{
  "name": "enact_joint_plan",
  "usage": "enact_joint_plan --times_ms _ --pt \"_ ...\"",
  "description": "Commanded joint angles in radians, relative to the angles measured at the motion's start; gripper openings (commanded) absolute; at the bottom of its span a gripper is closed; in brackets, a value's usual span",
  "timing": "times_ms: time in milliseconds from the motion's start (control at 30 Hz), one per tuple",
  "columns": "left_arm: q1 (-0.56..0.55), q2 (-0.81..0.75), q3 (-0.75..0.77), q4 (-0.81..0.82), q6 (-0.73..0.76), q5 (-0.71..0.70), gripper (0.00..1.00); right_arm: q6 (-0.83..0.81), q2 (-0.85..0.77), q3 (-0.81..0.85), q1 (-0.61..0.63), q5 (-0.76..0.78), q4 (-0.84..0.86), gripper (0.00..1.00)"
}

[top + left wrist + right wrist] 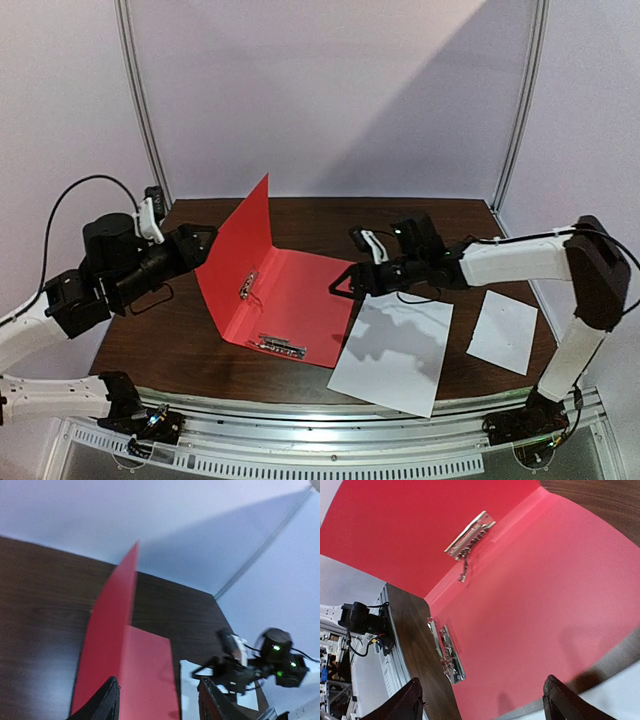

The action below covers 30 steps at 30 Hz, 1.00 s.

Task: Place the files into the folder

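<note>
Top external shows the red folder (290, 300) between my arms, cover upright beside the left gripper (203, 242), jaws parted. The right gripper (342, 283) gapes empty near the large sheet (395, 355). A careless nudge could flop that cover shut.

- Left arm (110, 275) reaches right; left gripper (203, 243), jaws apart, beside the raised flap of the folder (290, 300).
- Right arm (510, 262) stretches left; right gripper (345, 283), jaws apart, above the folder's right edge.

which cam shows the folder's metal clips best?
Right wrist: both metal clips are close and sharp on the open red folder. Top external shows them small. Left wrist shows only the folder's covers, no clips.
</note>
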Motion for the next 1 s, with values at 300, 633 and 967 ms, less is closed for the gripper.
enact_joint_plan --times_ms 300,633,967 --pt "-0.418 0.49 0.39 -0.136 0.383 -0.173 0.53 0.097 0.474 0.464 0.087 0.077 0.017 0.56" --pt "-0.476 0.71 0.464 -0.111 0.44 -0.02 0.49 0.093 0.477 0.338 0.086 0.139 0.007 0.34" --pt "-0.577 0.649 0.461 -0.183 0.454 0.029 0.49 0.079 0.434 0.374 0.083 -0.022 0.136 0.2"
